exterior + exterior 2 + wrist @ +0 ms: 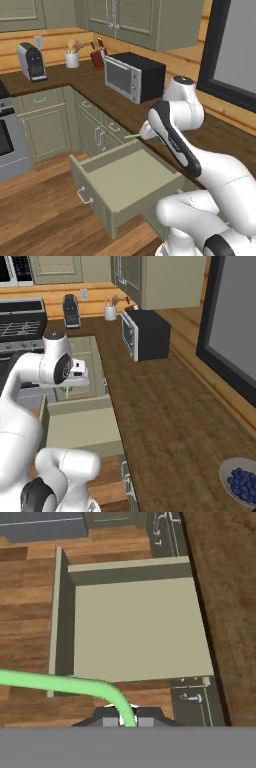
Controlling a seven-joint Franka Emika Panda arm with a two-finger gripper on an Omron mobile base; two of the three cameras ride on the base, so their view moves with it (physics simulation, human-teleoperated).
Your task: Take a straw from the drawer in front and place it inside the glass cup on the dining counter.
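The drawer point(125, 175) stands pulled out from the green cabinets, its pale-green inside bare point(135, 627). My gripper point(127, 719) hangs above it, shut on the straw point(60, 683), a light green bent tube that runs off to the left in the hand view. From the left base view the straw point(132, 135) pokes out beside the arm, over the drawer's back edge. In the right base view the hand hovers above the drawer point(82, 426) with the straw point(67, 391) hanging under the gripper point(68, 386). The glass cup and the dining counter are out of view.
A dark wood countertop point(160, 416) runs to the right of the drawer, carrying a toaster oven point(132, 75), a coffee machine point(31, 61), a white utensil holder point(72, 59) and a bowl of blueberries point(242, 481). A stove point(5, 145) stands at the left, above wooden floor.
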